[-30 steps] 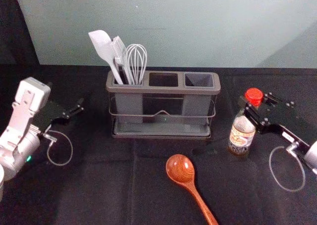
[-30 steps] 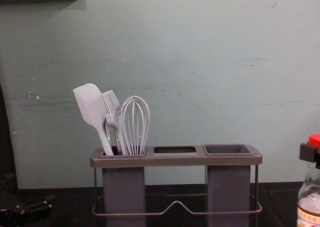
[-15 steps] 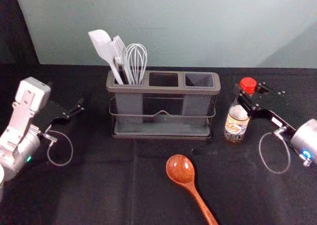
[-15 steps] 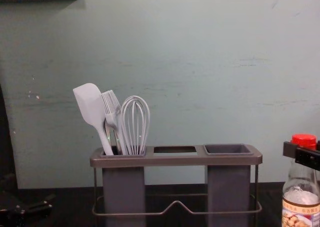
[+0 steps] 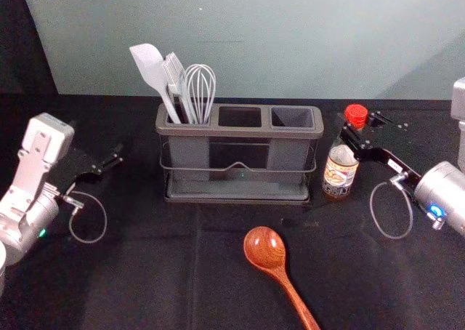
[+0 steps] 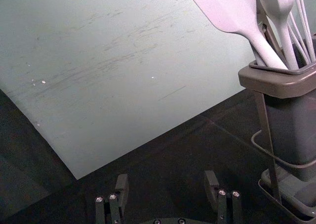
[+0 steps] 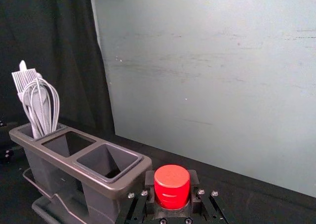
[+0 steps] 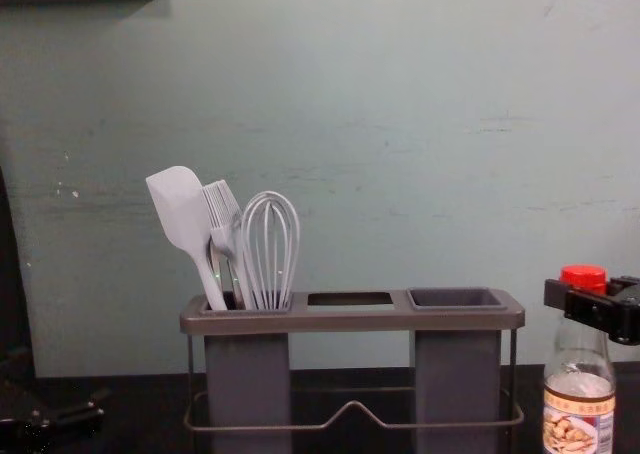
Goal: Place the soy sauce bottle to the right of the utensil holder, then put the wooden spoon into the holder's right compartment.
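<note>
Brightly red-capped bottle (image 5: 340, 171), in right gripper (image 5: 358, 126)

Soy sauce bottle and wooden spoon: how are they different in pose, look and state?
The soy sauce bottle is upright, whereas the wooden spoon lies flat on the table. The bottle is clear, with a red cap and printed label; the spoon is reddish-brown and unlabelled. The right hand grips the bottle, but nothing holds the spoon. Both are outside the utensil holder.
</note>
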Robot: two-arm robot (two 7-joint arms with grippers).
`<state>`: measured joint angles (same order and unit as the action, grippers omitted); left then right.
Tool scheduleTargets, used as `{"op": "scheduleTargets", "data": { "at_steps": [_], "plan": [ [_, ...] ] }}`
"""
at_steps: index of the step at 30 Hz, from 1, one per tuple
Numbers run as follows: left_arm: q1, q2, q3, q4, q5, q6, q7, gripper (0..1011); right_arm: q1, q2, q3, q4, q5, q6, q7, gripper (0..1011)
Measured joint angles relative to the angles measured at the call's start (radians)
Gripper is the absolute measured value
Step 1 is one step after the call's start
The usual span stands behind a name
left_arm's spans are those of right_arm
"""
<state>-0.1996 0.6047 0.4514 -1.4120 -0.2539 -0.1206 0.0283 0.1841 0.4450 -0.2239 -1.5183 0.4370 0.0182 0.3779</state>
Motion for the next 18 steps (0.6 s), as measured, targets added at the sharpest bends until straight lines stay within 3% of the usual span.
{"op": "scheduleTargets", "data": {
  "at_steps": [18],
  "plan": [
    [0.0,0.0,0.0,0.0,0.0,0.0,0.0,1005,0.038,-0.036,-0.018,0.063,-0.026,-0.043,0.007,382]
  ]
}}
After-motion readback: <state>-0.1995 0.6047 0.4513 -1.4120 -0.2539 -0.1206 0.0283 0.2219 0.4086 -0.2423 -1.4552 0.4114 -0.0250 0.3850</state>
